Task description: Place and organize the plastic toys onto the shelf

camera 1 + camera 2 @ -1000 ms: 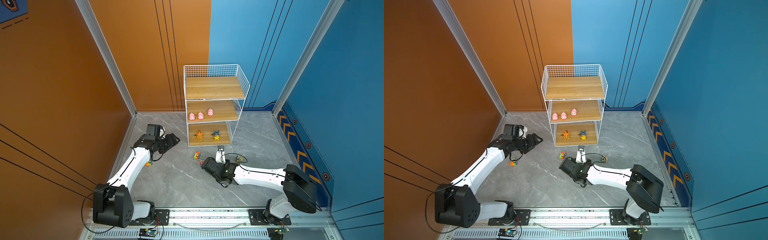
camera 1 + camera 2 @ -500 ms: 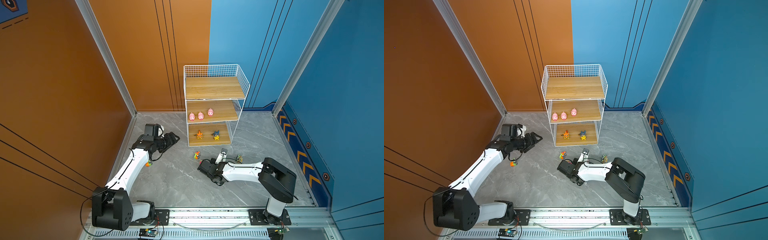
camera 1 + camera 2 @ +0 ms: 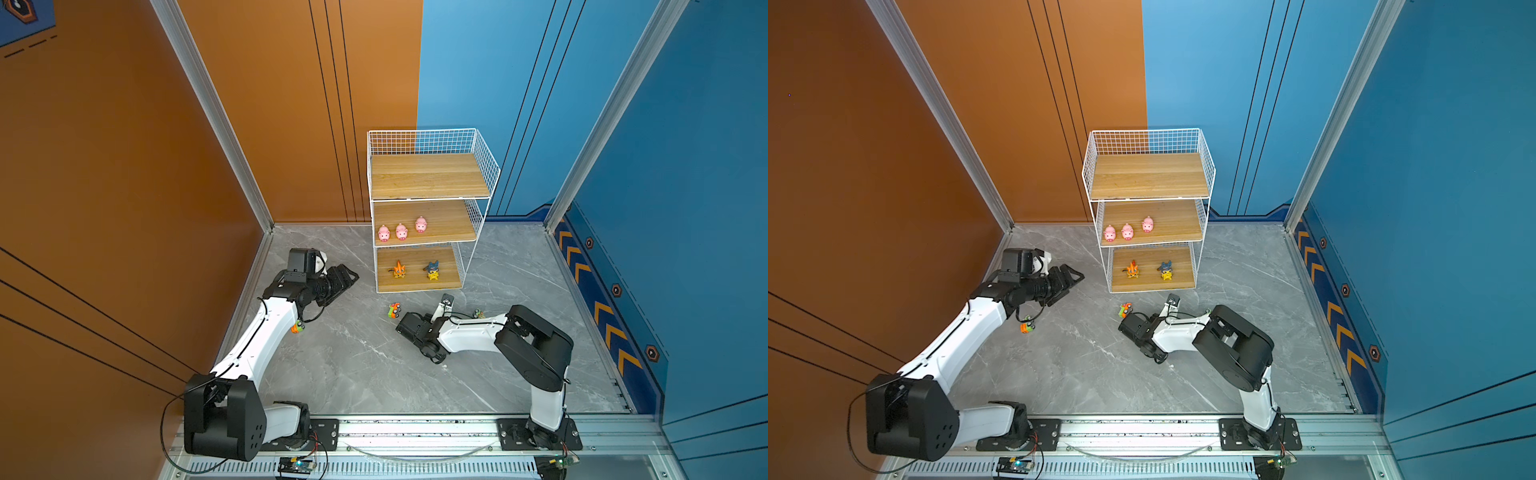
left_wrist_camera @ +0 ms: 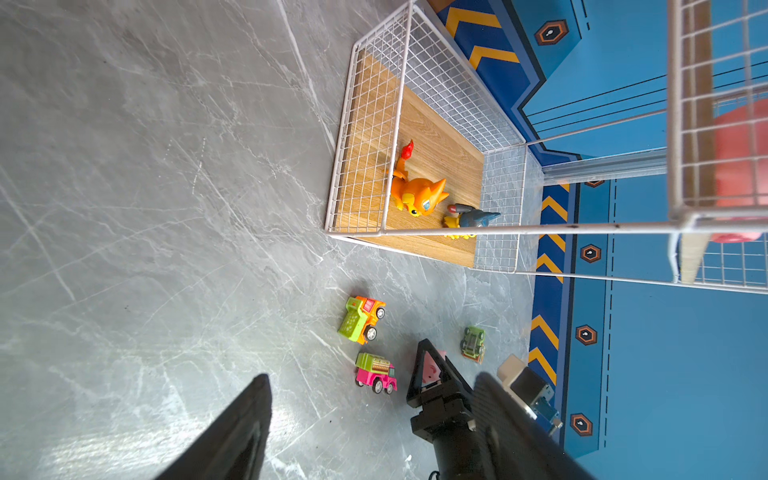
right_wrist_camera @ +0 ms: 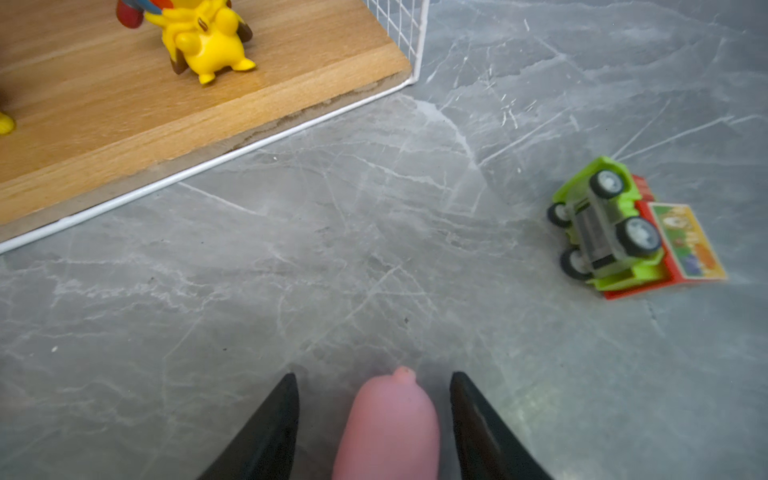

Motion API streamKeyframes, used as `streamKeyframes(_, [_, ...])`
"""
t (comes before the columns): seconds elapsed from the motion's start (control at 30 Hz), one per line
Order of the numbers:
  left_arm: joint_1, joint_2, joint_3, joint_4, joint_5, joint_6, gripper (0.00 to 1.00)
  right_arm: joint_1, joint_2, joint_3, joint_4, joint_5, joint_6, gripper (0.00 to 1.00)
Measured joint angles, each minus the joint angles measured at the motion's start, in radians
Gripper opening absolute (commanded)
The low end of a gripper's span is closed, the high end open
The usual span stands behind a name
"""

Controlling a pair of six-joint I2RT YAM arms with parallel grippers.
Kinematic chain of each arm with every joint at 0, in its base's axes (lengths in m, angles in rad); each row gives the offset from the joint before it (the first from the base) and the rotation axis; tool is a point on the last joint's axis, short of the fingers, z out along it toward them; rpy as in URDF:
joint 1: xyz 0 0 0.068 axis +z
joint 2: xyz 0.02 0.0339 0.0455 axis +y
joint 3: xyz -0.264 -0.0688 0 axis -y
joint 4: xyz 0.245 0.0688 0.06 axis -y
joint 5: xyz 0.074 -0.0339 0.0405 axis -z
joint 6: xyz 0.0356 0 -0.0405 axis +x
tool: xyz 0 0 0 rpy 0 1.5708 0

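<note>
The left arm [image 3: 266, 332] slants up from the rail, wrist turned level towards the shelf [image 3: 428, 178]; the left gripper [image 3: 348, 275] hangs above the floor, fingers spread and empty; three pigs [image 3: 401, 230] line the middle board; an orange-and-green car [image 4: 361, 318] and a pink car [image 4: 376, 372] sit on the floor before the shelf; the right arm [image 3: 473, 334] folds at a raised elbow, forearm low across the floor; the right gripper [image 5: 372, 374] straddles a fourth pig [image 5: 390, 419], fingers apart, gaps showing on both sides; a green car [image 5: 611, 228] lies overturned nearby.
</note>
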Motion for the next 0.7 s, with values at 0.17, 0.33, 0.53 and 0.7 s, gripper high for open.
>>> streamKeyframes(0.17, [0.002,0.0,0.0,0.003,0.001,0.0,0.77,-0.008,0.002,0.0,0.064,-0.023,-0.064,0.37])
streamKeyframes(0.33, [0.01,0.0,0.0,0.008,0.004,0.0,0.77,-0.023,-0.013,-0.05,0.185,-0.034,-0.159,0.3])
streamKeyframes(0.53, [0.011,0.0,0.0,0.011,0.008,0.0,0.77,-0.056,-0.095,-0.211,0.45,-0.119,-0.383,0.33])
streamKeyframes(0.7, [0.015,0.0,0.0,0.015,0.009,0.0,0.77,-0.111,-0.109,-0.241,0.585,-0.257,-0.613,0.34])
